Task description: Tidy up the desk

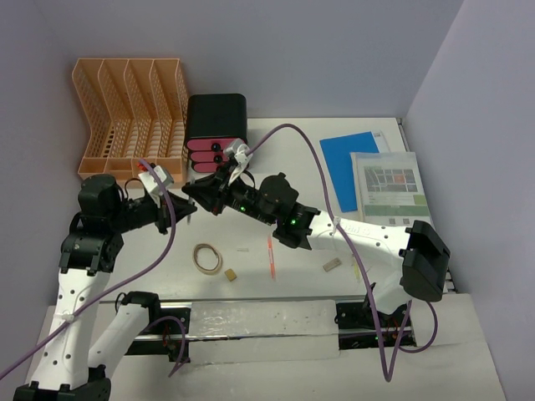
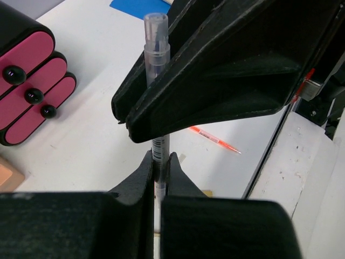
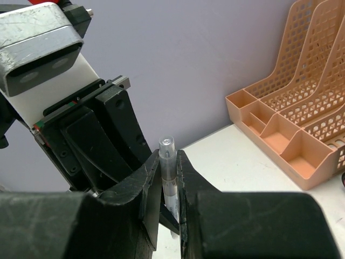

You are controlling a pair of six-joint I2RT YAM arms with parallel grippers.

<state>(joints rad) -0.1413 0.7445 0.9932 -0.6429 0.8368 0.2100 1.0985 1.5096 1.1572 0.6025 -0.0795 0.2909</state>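
Left claw (image 2: 160, 168) and right claw (image 3: 168, 174) both pinch one clear pen (image 2: 156, 51).

Soft, even light from above fills the top view: the white surface (image 1: 251, 280) reads bright without glare, and the arms cast only faint, diffuse shadows. In the wrist views the pen (image 2: 156, 54) is sharp, while the left gripper (image 2: 160, 167) and right gripper (image 3: 169, 172) fill the lower frame as dark, slightly blurred masses with little detail. Small highlights glint on the black knobs (image 2: 13, 74); the rack (image 3: 291, 124) stays fairly crisp.
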